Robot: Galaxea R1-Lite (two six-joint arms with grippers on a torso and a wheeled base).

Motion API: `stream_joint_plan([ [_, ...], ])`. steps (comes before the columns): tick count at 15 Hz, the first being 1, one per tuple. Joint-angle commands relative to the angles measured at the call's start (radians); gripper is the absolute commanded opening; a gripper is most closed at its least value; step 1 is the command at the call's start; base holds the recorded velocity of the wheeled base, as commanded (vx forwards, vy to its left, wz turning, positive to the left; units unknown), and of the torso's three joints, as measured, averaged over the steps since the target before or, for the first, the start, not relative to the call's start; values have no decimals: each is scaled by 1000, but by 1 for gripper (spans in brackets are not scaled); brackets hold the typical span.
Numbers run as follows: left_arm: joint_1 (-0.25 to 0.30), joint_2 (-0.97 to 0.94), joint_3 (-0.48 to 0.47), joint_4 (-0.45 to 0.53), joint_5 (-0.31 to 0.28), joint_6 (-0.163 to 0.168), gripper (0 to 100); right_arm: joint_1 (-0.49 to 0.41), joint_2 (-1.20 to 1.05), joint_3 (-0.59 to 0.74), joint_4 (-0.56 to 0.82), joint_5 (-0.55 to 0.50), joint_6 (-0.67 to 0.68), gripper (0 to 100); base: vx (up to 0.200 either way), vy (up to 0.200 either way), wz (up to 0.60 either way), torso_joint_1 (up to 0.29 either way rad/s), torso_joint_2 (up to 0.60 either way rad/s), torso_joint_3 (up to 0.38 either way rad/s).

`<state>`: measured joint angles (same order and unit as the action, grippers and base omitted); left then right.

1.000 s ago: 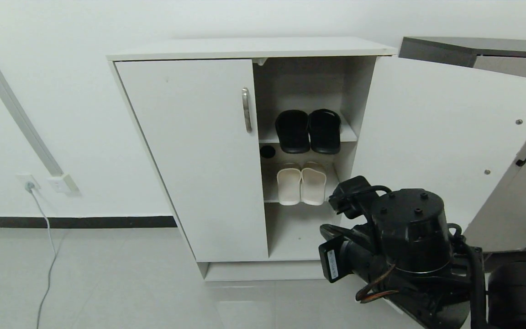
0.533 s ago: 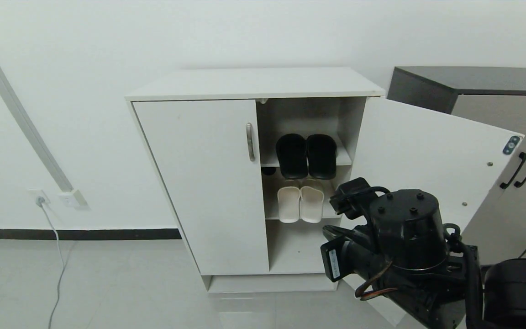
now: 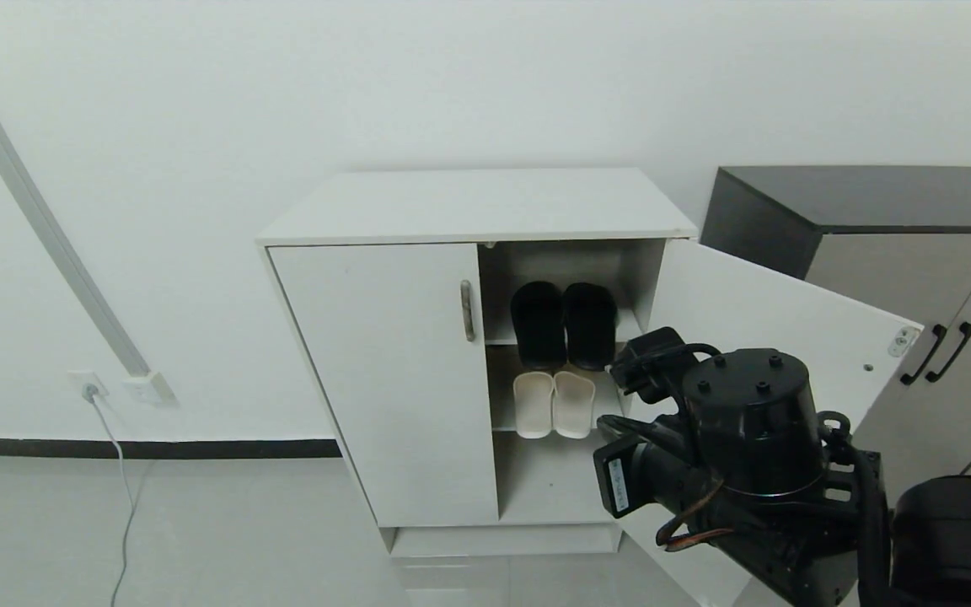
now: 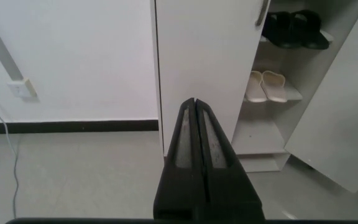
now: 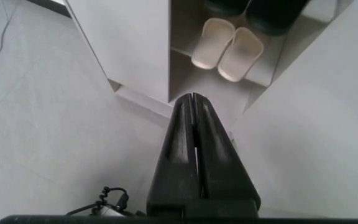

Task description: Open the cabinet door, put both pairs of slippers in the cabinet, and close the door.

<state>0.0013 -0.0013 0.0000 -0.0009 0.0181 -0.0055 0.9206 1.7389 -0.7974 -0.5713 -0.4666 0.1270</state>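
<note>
The white cabinet (image 3: 469, 202) stands against the wall, its left door (image 3: 384, 379) closed and its right door (image 3: 755, 337) swung wide open. Black slippers (image 3: 565, 324) lie side by side on the upper shelf. White slippers (image 3: 553, 405) lie on the shelf below. My right arm (image 3: 721, 455) hangs in front of the open door, lower right of the opening. The right gripper (image 5: 193, 99) is shut and empty, above the floor before the white slippers (image 5: 225, 45). Shut and empty as well, the left gripper (image 4: 195, 102) faces the closed door, with the white slippers (image 4: 266, 86) and black slippers (image 4: 294, 28) beyond it.
A dark grey cabinet (image 3: 898, 244) with black handles (image 3: 945, 350) stands right behind the open door. A wall socket (image 3: 89, 392) with a hanging cable is at the left. Pale floor (image 3: 199, 539) spreads in front of the cabinet.
The whole head view has shifted: the cabinet now looks smaller and lower, so the camera has moved up. Slippers, doors and right arm keep their places.
</note>
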Motion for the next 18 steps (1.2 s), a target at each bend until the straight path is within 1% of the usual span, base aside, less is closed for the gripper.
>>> stream_joint_plan([
  [1, 0, 1, 0, -1, 0, -1, 0, 1, 1, 0, -1, 0, -1, 0, 0, 0, 0, 188, -496, -320],
  [8, 0, 1, 0, 1, 0, -1, 0, 0, 5, -3, -1, 0, 0, 0, 0, 0, 0, 203, -519, -316],
  [12, 0, 1, 0, -1, -1, -1, 0, -2, 21, -25, -1, -1, 0, 0, 0, 0, 0, 237, -560, -322],
  [14, 0, 1, 0, 1, -1, 7, 0, -9, 22, -29, -1, -1, 0, 0, 0, 0, 0, 259, -593, -342],
  [18, -1, 1, 0, -1, -1, 2, 0, -22, 24, -26, -6, 0, 0, 0, 0, 0, 0, 243, -554, -303],
])
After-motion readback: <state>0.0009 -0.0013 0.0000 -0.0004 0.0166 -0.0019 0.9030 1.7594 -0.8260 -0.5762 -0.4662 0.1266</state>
